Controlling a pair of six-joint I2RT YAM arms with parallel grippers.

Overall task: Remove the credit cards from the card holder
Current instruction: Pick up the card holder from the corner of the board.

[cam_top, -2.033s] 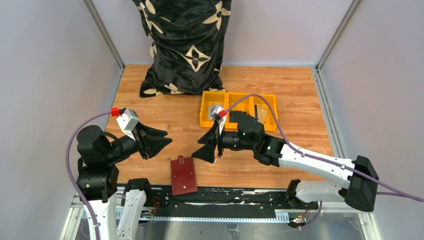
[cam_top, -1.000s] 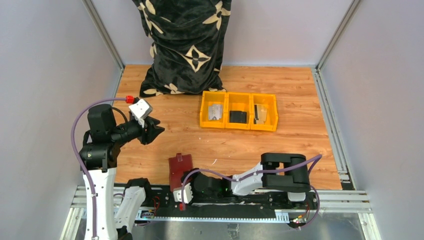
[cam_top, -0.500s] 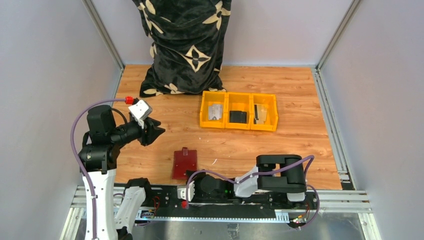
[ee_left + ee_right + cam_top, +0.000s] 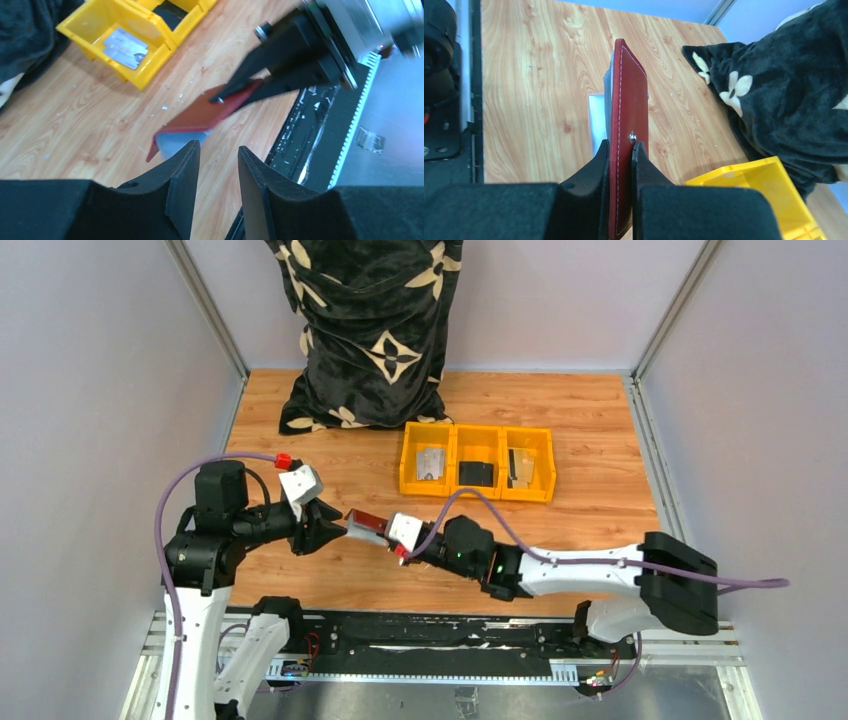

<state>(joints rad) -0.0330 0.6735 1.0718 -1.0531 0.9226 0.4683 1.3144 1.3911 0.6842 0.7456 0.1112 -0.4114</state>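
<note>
Card holder (image 4: pixel 631 102) sits clamped in my right gripper (image 4: pixel 620 149) at frame centre; my left gripper (image 4: pixel 218 150), jaws apart, hangs just beside.

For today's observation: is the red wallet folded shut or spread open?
Spread partly open: the right gripper pinches the wallet at one end.

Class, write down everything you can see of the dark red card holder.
The card holder is a thin, dark red, leather-like wallet with pale stitching along its edge and a small metal stud. The fingers of the right gripper clamp one end, holding it off the table. A pale grey-white piece pokes from its far end, toward the open left gripper close by.
</note>
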